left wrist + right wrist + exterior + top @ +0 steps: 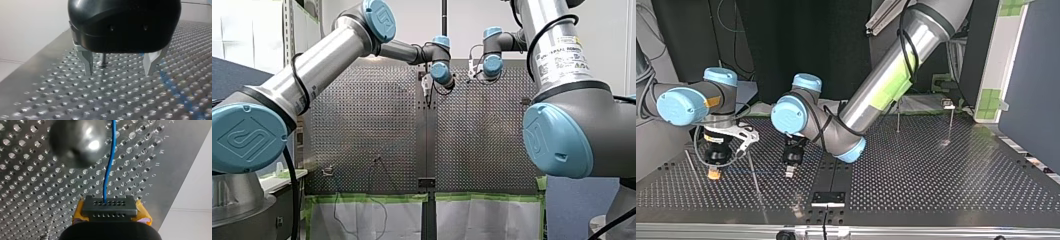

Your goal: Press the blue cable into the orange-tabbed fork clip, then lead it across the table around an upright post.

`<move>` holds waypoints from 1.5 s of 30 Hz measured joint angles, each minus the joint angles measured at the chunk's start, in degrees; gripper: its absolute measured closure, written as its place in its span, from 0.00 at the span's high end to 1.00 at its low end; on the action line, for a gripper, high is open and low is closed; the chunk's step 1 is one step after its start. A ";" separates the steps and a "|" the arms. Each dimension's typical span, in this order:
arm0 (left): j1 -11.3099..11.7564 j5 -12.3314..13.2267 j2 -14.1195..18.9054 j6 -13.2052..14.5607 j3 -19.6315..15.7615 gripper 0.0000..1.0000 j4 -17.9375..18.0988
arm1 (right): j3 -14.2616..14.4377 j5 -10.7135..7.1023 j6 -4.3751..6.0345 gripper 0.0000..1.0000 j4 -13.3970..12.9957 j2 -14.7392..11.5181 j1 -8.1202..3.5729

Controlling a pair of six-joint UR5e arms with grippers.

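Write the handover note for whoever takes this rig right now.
My left gripper: open, empty, low over the table, an upright post beyond it.
My right gripper: shut on a black perforated block, from which the blue cable runs ahead across the table.
Done: block gripped. The fork clip is not identifiable here, so clipping is unconfirmed.
Left: confirm the clip, then route around a post.

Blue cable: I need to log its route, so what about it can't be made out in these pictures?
Right wrist view: the near end of the blue cable is hidden behind a black perforated block; its far end runs off the edge.
Left wrist view: only a blurred streak beside my left tool.
Top view: a faint line, too thin to follow.
Front view: too small to see.
Whether a fork clip holds it: cannot tell.
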 joint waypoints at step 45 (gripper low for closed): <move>0.35 -1.43 -2.03 -1.31 -0.10 1.00 -3.13 | 14.14 -0.07 2.75 0.00 -9.55 6.25 -3.39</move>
